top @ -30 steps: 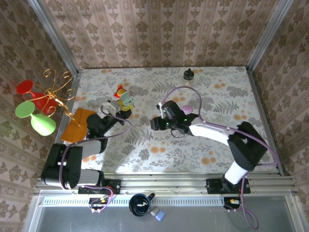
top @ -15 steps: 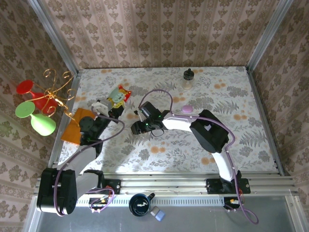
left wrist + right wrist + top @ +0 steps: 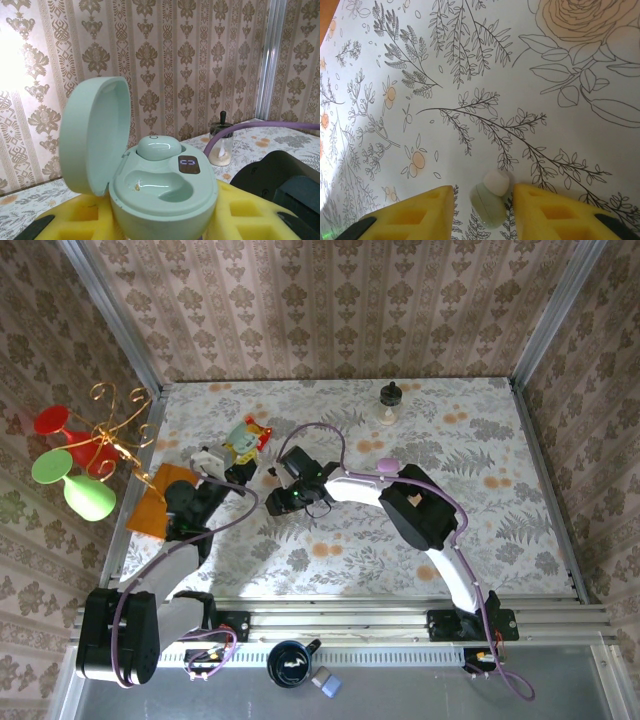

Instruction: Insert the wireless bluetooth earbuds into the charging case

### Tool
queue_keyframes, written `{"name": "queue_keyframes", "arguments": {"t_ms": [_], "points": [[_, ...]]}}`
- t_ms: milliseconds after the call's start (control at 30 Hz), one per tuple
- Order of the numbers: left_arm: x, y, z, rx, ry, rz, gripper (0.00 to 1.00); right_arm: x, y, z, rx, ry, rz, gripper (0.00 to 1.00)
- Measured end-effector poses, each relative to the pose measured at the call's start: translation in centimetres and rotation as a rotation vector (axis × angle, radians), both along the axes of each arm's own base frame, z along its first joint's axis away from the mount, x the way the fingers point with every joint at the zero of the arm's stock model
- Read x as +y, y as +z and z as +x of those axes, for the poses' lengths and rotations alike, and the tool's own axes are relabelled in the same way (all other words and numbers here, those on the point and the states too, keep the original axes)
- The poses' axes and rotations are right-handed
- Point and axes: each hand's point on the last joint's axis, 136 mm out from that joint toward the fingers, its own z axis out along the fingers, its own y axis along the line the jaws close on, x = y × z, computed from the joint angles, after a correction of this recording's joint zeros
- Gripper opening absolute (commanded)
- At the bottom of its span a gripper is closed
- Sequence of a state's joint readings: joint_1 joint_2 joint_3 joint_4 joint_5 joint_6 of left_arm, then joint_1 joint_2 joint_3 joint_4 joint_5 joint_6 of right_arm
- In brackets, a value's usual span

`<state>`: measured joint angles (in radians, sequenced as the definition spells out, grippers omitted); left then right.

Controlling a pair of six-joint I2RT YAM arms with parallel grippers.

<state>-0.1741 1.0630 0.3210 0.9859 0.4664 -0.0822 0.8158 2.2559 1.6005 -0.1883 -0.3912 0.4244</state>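
Note:
The mint charging case [image 3: 165, 192] stands with its lid up, and my left gripper [image 3: 160, 222] is shut on its body with yellow foam fingers [image 3: 242, 210]. One mint earbud [image 3: 157, 147] sits in the rear socket. The front socket [image 3: 160, 182] is bare. From above, the case [image 3: 243, 436] is held at the table's left-centre. A second mint earbud [image 3: 490, 200] with a white tip lies on the floral cloth. My right gripper [image 3: 483, 194] is open and straddles it, with a narrow gap on each side of the bud. In the top view the right gripper [image 3: 279, 502] hangs low over the cloth.
A small bottle [image 3: 389, 400] with a black cap stands near the back edge. A pink pebble-shaped case [image 3: 388, 464] lies behind the right arm. An orange mat [image 3: 158, 498] lies at the left edge. Red and green glasses [image 3: 62, 455] hang outside the left wall.
My right arm swung left across the table and came down over the loose earbud, its fingers narrowing. My left gripper carried the case slightly back and left.

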Motion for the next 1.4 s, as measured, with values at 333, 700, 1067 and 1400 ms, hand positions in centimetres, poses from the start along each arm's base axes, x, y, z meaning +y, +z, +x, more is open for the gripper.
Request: {"name": "queue_keyframes", "arguments": {"t_ms": [333, 700, 1067, 1400], "points": [[0.0, 0.0, 0.0, 0.0, 0.0, 0.0, 0.35, -0.4, -0.4, -0.5, -0.034, 0.051, -0.048, 0.19], [-0.1, 0.0, 0.0, 0.0, -0.004, 0.001, 0.35, -2.9, -0.2, -1.5, -0.034, -0.006, -0.089, 0.17], [-3.8, -2.5, -1.2, 0.024, -0.097, 0.076, 0.34, -15.8, 1.4, -2.5, -0.015, -0.284, -0.124, 0.16], [-6.3, -3.8, -2.5, 0.027, -0.173, 0.133, 0.35, -24.5, -0.7, -6.0, 0.047, -0.464, -0.19, 0.16]]}}
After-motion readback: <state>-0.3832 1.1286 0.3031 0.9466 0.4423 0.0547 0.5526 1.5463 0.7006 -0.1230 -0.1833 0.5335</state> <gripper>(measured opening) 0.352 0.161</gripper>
